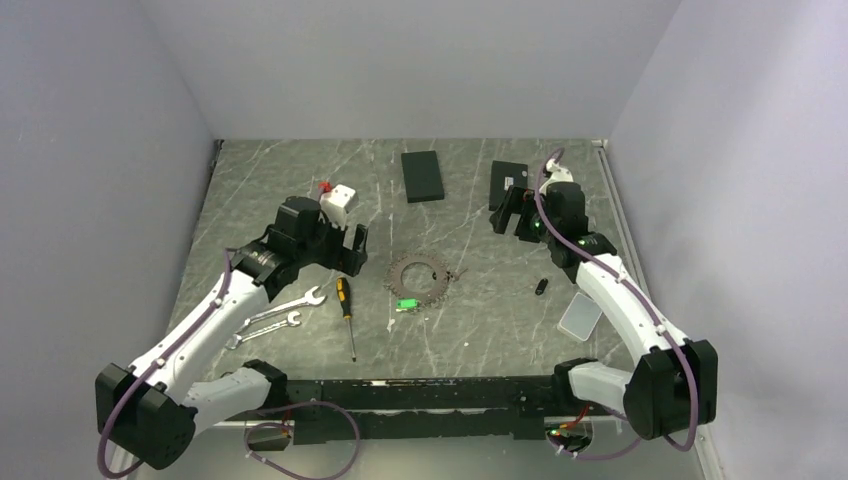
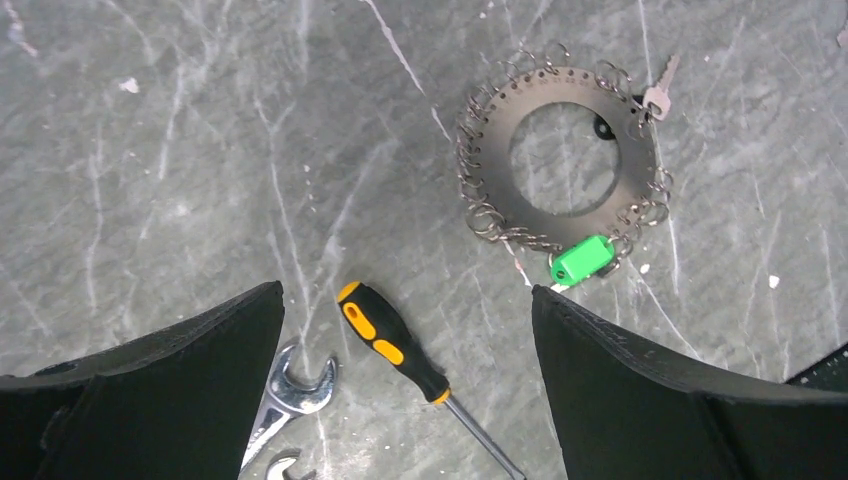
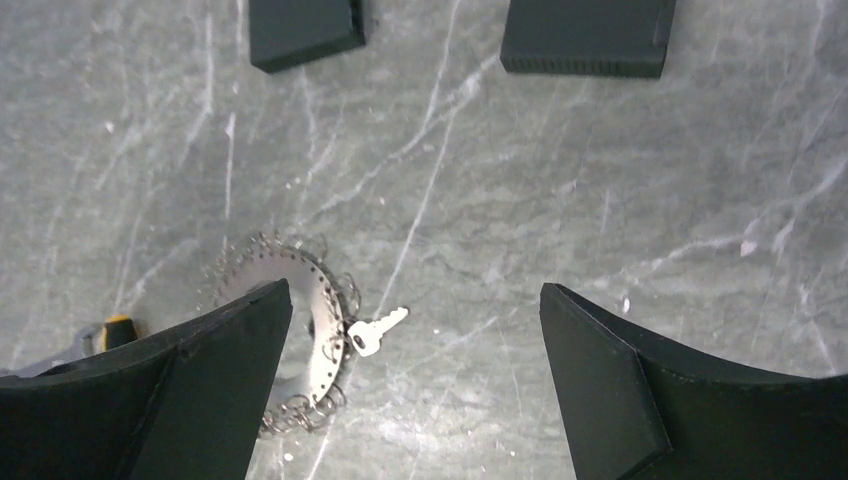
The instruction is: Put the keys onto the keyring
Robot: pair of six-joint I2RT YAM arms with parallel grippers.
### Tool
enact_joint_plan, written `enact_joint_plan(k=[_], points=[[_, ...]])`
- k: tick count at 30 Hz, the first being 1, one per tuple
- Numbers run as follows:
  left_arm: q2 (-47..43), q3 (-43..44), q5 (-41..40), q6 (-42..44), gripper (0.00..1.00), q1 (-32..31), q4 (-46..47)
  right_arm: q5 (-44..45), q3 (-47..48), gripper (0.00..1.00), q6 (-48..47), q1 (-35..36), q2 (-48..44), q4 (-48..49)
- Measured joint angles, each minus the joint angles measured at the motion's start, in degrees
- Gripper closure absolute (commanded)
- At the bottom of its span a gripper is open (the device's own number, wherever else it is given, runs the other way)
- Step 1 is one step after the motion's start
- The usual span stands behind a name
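Observation:
The keyring [image 1: 418,277], a flat grey metal ring with small wire loops round its rim and a green tag [image 1: 406,305], lies mid-table. A small silver key [image 2: 658,94] rests at its rim, apparently on one of the loops; the right wrist view shows the key [image 3: 376,331] and the ring [image 3: 322,298]. A tiny black-headed key [image 1: 540,287] lies alone, right of the ring. My left gripper [image 1: 354,249] hovers open just left of the ring [image 2: 490,165], above the screwdriver. My right gripper [image 1: 512,214] hangs open to the ring's far right, holding nothing.
A black-and-yellow screwdriver [image 2: 391,342] and two silver wrenches [image 1: 285,311] lie left of the ring. Two black boxes [image 1: 422,175] [image 1: 506,178] sit at the back. A clear plastic case [image 1: 580,315] lies near the right arm.

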Motion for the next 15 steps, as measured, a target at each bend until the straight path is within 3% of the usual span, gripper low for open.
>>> enact_joint_plan(k=[6,10,15], points=[[0.5,0.0,2.6,0.0,0.01,-0.1,-0.8,3.6,-0.1,0.00,1.1,1.0,0.8,-5.7],[0.5,0.0,2.9,0.0,0.01,-0.1,-0.8,11.0,0.0,0.00,4.4,1.0,1.3,-11.5],[0.5,0.0,2.9,0.1,0.01,-0.4,-0.8,17.9,0.0,0.01,10.2,-3.0,5.2,-18.4]])
